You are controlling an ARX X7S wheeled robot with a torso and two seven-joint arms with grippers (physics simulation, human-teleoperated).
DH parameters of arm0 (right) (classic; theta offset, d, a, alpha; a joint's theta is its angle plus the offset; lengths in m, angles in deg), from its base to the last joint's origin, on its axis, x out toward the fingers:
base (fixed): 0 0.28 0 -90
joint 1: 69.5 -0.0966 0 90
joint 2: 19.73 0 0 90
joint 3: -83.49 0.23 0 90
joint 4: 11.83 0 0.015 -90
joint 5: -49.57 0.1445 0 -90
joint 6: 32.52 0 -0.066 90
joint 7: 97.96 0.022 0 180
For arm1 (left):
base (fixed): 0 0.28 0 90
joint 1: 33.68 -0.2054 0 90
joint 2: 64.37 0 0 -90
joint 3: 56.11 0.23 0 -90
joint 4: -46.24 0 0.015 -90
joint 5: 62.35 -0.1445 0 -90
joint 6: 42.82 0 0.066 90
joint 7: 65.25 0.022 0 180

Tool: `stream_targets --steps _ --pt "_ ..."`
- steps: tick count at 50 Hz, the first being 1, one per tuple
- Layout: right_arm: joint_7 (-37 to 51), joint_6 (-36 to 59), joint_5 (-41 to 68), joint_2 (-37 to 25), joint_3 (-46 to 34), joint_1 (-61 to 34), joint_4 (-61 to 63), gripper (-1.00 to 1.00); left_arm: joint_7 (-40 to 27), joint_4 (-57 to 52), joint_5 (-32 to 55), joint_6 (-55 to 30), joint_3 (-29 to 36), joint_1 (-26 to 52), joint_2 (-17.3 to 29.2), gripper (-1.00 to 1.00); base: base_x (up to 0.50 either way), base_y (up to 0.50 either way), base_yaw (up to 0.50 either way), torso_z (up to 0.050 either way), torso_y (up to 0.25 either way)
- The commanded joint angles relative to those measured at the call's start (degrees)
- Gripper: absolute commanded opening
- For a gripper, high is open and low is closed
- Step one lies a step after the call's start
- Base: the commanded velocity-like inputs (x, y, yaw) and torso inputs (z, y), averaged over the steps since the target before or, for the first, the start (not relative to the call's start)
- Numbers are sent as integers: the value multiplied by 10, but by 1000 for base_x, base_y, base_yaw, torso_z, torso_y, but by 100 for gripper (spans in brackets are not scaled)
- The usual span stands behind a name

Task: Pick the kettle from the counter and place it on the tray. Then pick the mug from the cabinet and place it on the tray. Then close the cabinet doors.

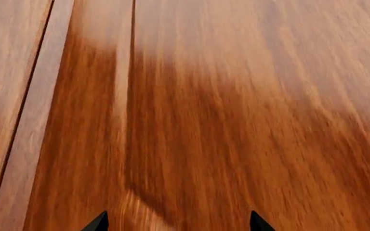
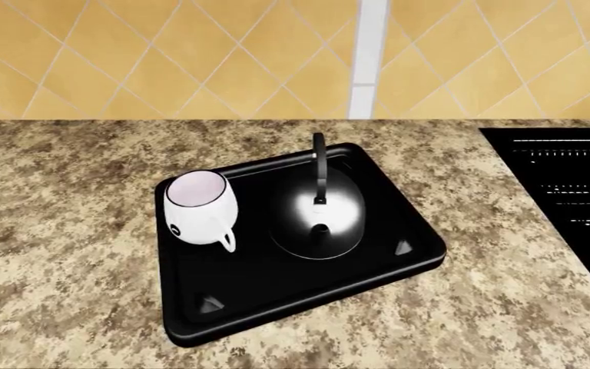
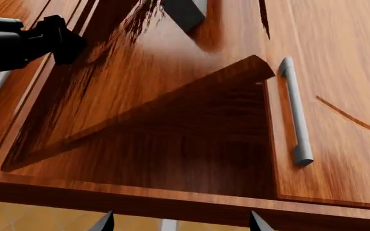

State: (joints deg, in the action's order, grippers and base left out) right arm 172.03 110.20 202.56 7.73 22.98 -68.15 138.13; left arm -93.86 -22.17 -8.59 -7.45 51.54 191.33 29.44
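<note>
The glossy black tray (image 2: 402, 265) lies on the speckled counter (image 2: 59, 200). On it stand the white mug (image 2: 200, 209), at its left, and the dark round kettle (image 2: 318, 215), at its middle. Neither gripper shows in the head view. My left gripper (image 1: 178, 224) is open, its tips close to a wooden cabinet door (image 1: 236, 120) that fills its view. My right gripper (image 3: 180, 224) is open and empty below the cabinet. Above it one cabinet door (image 3: 146, 62) stands ajar, with my left arm (image 3: 18, 45) at its outer face. The door (image 3: 346, 72) beside it looks shut.
A grey bar handle (image 3: 294, 115) runs along the shut door's edge. The black sink (image 2: 571, 200) lies at the counter's right. Yellow diamond tiles with a white strip (image 2: 369, 54) cover the wall behind.
</note>
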Motion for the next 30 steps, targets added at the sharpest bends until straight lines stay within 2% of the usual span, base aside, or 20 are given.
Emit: stream_targets --steps 1,11,21,30 --pt "0 -11 18 -11 5 -13 0 100 61 -22 189 -58 133 -42 -19 100 0 0 0 0 0" --pt "0 6 23 2 44 22 0 100 75 -86 170 -106 226 -105 10 100 0 0 0 0 0" --pt "0 29 20 22 69 55 0 100 101 -133 116 -106 315 -162 50 100 0 0 0 0 0" --pt "0 38 14 32 71 66 0 100 110 -147 90 -100 355 -193 70 100 0 0 0 0 0"
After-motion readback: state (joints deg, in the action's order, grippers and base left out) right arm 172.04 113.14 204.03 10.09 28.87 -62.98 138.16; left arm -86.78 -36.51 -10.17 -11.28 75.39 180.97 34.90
